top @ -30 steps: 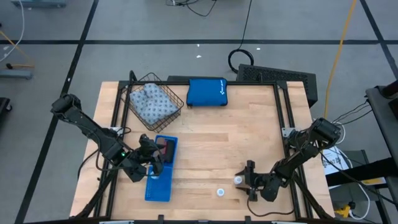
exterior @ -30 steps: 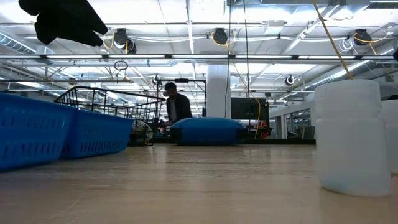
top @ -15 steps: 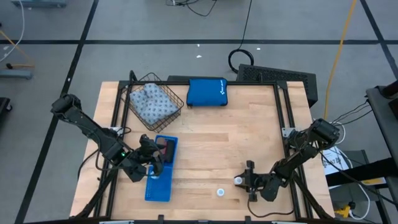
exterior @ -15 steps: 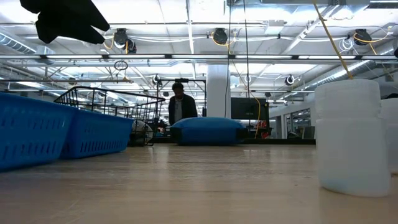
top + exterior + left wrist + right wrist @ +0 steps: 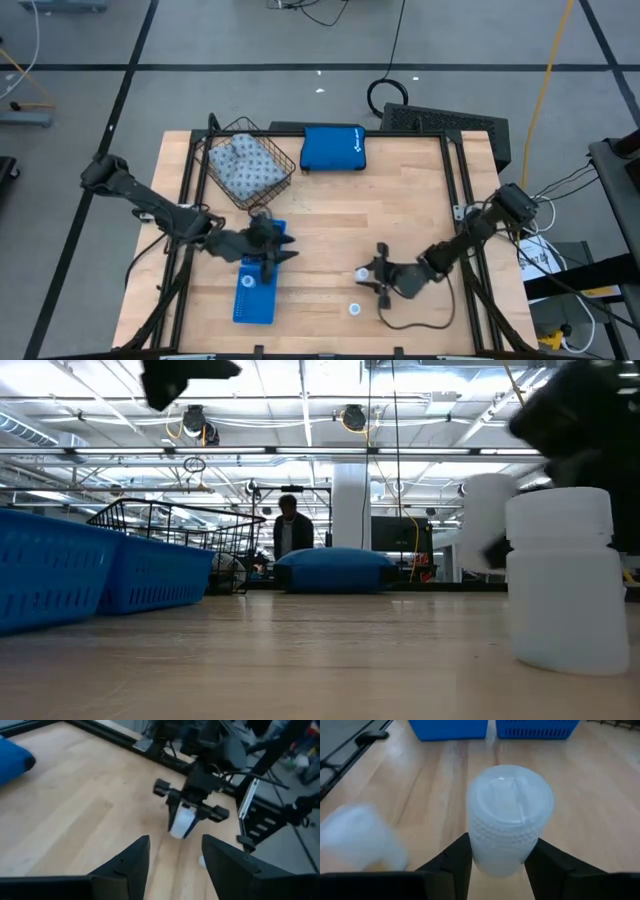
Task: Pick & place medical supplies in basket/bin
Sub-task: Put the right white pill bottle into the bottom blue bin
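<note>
A small white bottle point(image 5: 509, 820) sits clamped between the right claw's point(image 5: 368, 277) fingers, lifted just above the tabletop point(image 5: 400, 200); a second one point(image 5: 354, 309) stands nearby. It looks light, stiff and smooth, likely slippery, so a hold across its ribbed middle seems safest. The left claw point(image 5: 277, 252) hangs with its fingers spread over the blue tray point(image 5: 252, 301). The wood is flat and bare; beyond lies a bright workshop.

In the high view, the wire basket point(image 5: 248, 165) sits at the table's point(image 5: 330, 215) upper left with the fabric pack point(image 5: 240, 163) inside. The zip pouch point(image 5: 333, 149) lies right of it. The tray point(image 5: 254, 296) lies lower left, one white disc point(image 5: 354, 309) right of it.
</note>
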You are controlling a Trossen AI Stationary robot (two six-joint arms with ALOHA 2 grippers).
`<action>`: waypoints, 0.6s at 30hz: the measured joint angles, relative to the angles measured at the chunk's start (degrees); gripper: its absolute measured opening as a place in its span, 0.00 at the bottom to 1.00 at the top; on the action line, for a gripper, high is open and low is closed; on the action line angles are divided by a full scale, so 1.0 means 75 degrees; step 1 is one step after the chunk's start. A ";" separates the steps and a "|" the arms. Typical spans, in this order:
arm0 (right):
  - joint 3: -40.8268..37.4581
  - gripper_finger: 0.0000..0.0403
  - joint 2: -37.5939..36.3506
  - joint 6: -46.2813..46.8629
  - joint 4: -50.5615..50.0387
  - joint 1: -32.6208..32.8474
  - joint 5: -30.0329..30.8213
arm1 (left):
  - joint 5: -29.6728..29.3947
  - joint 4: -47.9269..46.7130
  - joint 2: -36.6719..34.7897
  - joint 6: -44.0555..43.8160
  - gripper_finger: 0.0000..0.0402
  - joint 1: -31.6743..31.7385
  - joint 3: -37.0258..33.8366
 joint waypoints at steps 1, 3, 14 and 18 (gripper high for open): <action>0.0098 0.35 -0.0001 -0.0155 -0.0012 -0.0236 -0.0256 | 0.0169 -0.0085 0.0103 0.0163 0.49 0.0115 0.0144; 0.0297 0.34 -0.0001 -0.0616 -0.0017 -0.0630 -0.0671 | 0.0320 -0.0611 0.0413 0.0524 0.53 0.0268 0.0527; 0.1551 0.37 -0.0009 -0.2191 -0.0728 -0.2052 -0.2097 | 0.1616 -0.2702 0.3179 0.2307 0.81 0.0684 0.3617; 0.1594 0.35 -0.0009 -0.2153 -0.1074 -0.2171 -0.2132 | 0.1762 -0.3013 0.3972 0.2808 0.83 0.0790 0.4365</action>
